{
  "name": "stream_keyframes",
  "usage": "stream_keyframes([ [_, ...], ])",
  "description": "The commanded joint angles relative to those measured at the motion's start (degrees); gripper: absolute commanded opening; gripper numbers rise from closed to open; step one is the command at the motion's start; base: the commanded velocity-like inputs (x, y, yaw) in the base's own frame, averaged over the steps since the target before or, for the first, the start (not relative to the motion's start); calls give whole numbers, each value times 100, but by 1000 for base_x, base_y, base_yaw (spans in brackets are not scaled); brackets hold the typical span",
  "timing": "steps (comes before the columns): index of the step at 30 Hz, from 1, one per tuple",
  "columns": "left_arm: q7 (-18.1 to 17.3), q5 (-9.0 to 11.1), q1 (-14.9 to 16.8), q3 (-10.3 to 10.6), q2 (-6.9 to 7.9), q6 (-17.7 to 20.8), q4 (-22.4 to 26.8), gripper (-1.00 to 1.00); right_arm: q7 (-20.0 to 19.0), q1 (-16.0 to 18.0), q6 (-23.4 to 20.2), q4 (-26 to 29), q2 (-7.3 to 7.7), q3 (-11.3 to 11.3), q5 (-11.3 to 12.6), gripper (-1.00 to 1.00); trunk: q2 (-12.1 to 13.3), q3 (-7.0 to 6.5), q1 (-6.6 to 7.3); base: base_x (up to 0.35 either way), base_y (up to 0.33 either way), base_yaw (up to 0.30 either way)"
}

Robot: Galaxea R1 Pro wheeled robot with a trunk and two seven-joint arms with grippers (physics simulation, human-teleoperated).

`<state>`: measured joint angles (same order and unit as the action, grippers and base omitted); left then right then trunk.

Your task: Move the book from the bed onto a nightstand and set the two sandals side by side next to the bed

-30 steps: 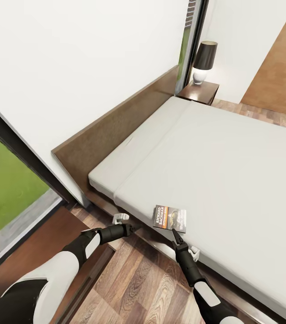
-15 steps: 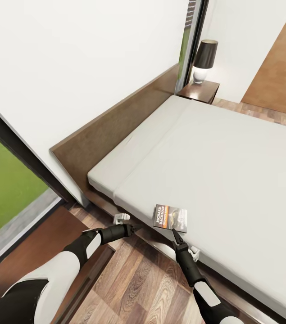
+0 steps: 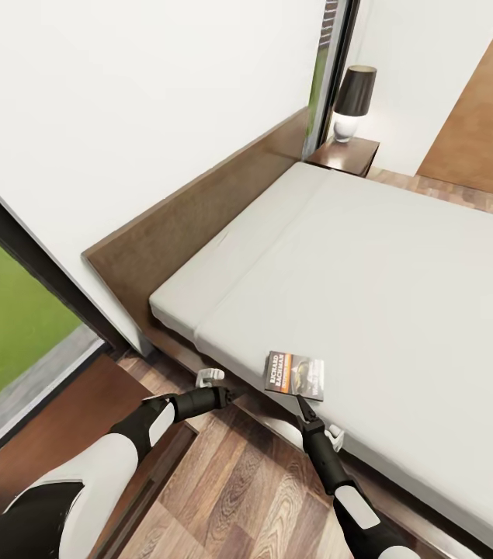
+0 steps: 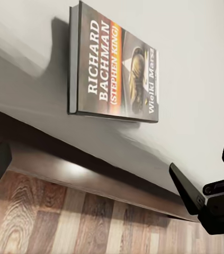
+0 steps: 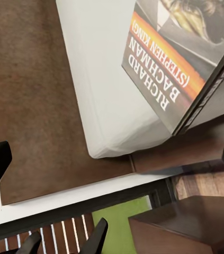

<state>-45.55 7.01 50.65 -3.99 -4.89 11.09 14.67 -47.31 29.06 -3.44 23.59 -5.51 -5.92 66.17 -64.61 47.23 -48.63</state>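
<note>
White walls and plank floor (image 3: 238,481) frame the bed (image 3: 401,264). Near its edge the book (image 3: 294,375) lies flat. Just short of it, the right gripper (image 3: 302,405) has jaws wide apart, gripping nothing; the left gripper (image 3: 223,394) hangs over the floor, jaws apart, empty.

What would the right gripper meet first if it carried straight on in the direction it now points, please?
Most likely the book: the right gripper points at its near edge, just short of it, over the edge of the bed. Whether it would touch the mattress first is unclear.
</note>
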Motion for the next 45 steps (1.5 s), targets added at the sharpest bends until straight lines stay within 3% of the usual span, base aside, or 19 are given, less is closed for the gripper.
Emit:
stream_keyframes([
  [1, -23, 11, 3, -41, -3, 60, 0, 100, -24, 3, -36, -4, -3, -14, 36, 100, -44, 22, -23, 0, 0, 0],
  [6, -23, 11, 0, -41, -3, 60, 0, 100, -24, 3, -23, -2, -3, -18, 49, 100, -245, 112, -132, 0, 0, 0],
  [9, -23, 11, 0, -41, -3, 60, 0, 100, -25, 3, 195, -3, -3, -27, 53, 100, -365, 166, -198, 0, 0, 0],
  [14, -24, 11, -3, -41, -3, 60, 0, 100, -31, 3, 452, -4, -3, -39, 54, 100, -365, 166, -198, 0, 0, 0],
  [25, -23, 11, -3, -41, -3, 60, 0, 100, -32, 3, 493, -4, -3, -41, 54, 100, -365, 166, -198, 0, 0, 0],
  [45, -24, 11, -3, -41, -3, 60, 0, 100, -32, 3, 493, -4, -3, -32, 49, 100, -1167, 525, -638, 0, 0, 0],
])
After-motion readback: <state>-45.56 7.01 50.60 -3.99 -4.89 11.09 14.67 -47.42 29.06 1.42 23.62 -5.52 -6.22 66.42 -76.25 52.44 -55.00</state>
